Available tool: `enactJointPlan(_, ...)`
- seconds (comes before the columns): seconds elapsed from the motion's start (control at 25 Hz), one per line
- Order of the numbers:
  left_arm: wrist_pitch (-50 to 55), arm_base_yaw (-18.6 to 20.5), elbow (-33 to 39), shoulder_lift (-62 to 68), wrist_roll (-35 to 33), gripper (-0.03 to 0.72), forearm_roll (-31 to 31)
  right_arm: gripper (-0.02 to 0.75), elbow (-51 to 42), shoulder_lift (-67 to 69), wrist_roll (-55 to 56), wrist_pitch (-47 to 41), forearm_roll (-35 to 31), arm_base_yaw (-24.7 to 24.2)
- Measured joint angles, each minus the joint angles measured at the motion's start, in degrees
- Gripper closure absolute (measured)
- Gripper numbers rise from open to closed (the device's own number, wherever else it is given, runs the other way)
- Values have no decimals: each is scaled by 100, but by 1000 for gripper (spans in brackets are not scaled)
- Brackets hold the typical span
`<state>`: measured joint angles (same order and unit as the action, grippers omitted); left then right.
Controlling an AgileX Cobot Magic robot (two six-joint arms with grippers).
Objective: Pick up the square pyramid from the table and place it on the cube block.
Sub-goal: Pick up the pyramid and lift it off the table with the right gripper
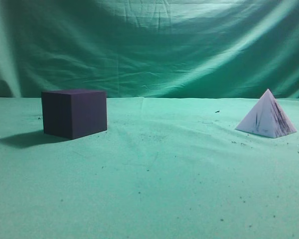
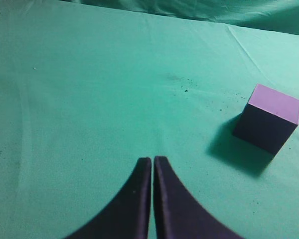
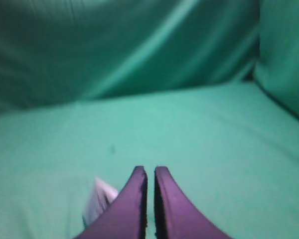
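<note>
A white square pyramid [image 1: 267, 116] with dark smudges stands on the green cloth at the right of the exterior view. Part of it shows in the right wrist view [image 3: 98, 200], low and left, behind the fingers. A dark purple cube block [image 1: 74, 112] stands at the left; it also shows in the left wrist view [image 2: 268, 118], at the right. My left gripper [image 2: 152, 160] is shut and empty, left of the cube and apart from it. My right gripper [image 3: 150, 171] is shut and empty, above and beside the pyramid. Neither gripper shows in the exterior view.
The green cloth [image 1: 154, 169] covers the table and hangs as a backdrop [image 1: 154, 45] behind it. Small dark specks lie scattered on the cloth.
</note>
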<state>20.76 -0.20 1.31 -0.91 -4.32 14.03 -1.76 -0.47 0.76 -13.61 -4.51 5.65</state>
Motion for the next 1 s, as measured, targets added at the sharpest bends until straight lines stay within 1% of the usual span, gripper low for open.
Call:
enactJointPlan(0.08,0,0,0,0,0,688,0,738,0,0,8,1162,-525,0)
enactJointPlan(0.12,0,0,0,0,0,688,0,738,0,0,8,1809,-690,0)
enactJointPlan(0.16,0,0,0,0,0,688,0,738,0,0,12,2258,-824,0)
enactJointPlan(0.2,0,0,0,0,0,688,0,738,44,0,22,2541,-910,0)
enactJointPlan(0.24,0,0,0,0,0,688,0,738,148,-3,22,2479,-950,0)
enactJointPlan(0.28,0,0,0,0,0,688,0,738,358,-3,-48,2287,-965,0)
enactJointPlan(0.4,0,0,0,0,0,688,0,738,1263,317,-414,1203,-965,0)
enactJointPlan(0.6,0,0,0,0,0,688,0,738,3059,1801,-742,-750,-821,0)
enactJointPlan(0.72,0,0,0,0,0,688,0,738,3738,2785,-1219,-1806,-753,0)
enactJointPlan(0.88,0,0,0,0,0,688,0,738,4444,4157,-2167,-3297,-774,0)
enactJointPlan(0.96,0,0,0,0,0,688,0,738,4712,4883,-2292,-3832,-774,174)
enactJointPlan(1.0,0,0,0,0,0,688,0,738,4798,5154,-2314,-3916,-729,351)
